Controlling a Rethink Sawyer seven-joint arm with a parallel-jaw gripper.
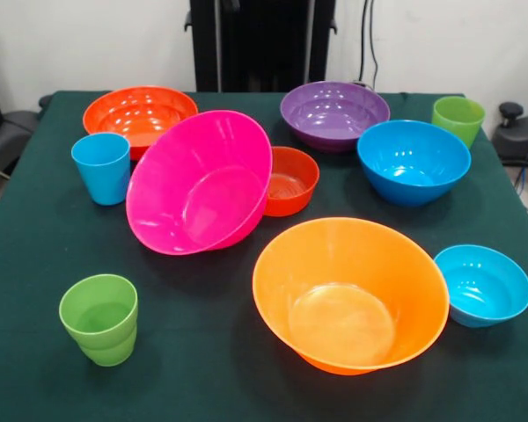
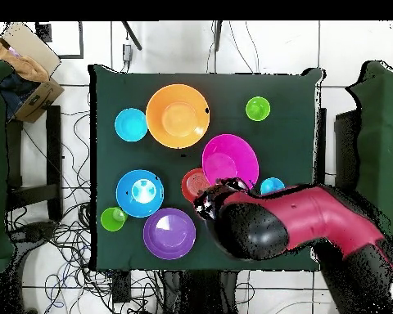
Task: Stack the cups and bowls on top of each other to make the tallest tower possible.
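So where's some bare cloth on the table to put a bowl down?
Free: the strip between the near green cup and the large orange bowl. Crowded: the middle, where the tilted pink bowl touches the small red-orange bowl, and the far row.

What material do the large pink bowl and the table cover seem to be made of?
The large pink bowl looks like glossy moulded plastic: bright highlights run over its smooth inside. The table cover looks like dark green matte cloth, probably felt or similar, with no shine.

We see a dark green cloth-covered counter, a cardboard box at one corner, and tangled cables on the tiled floor.
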